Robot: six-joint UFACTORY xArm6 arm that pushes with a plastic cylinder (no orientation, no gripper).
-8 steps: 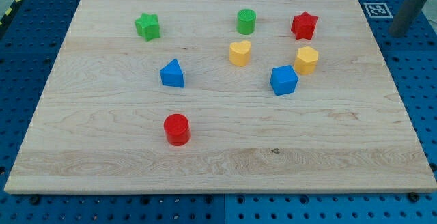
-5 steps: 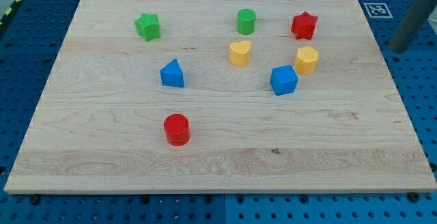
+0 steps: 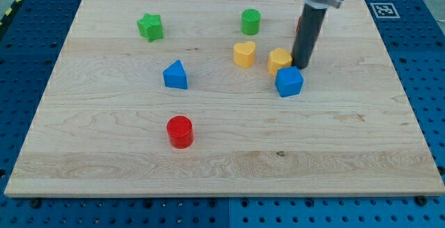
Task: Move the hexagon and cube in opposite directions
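The yellow hexagon [image 3: 279, 60] lies right of the board's middle, just above the blue cube [image 3: 289, 81] and close to it. My tip [image 3: 301, 65] stands against the hexagon's right side, above the cube's upper right corner. The dark rod rises from there to the view's top and hides most of the red star [image 3: 300, 23] behind it.
A yellow heart [image 3: 244, 53] lies left of the hexagon. A green cylinder [image 3: 250, 21] and a green star [image 3: 149, 27] sit near the board's top. A blue triangular block [image 3: 175, 75] and a red cylinder [image 3: 180, 131] lie to the left. The wooden board [image 3: 348, 151] rests on blue pegboard.
The rod came in from the view's right edge onto the board. The yellow hexagon has slid left, from the cube's upper right to above it. The cube has barely moved.
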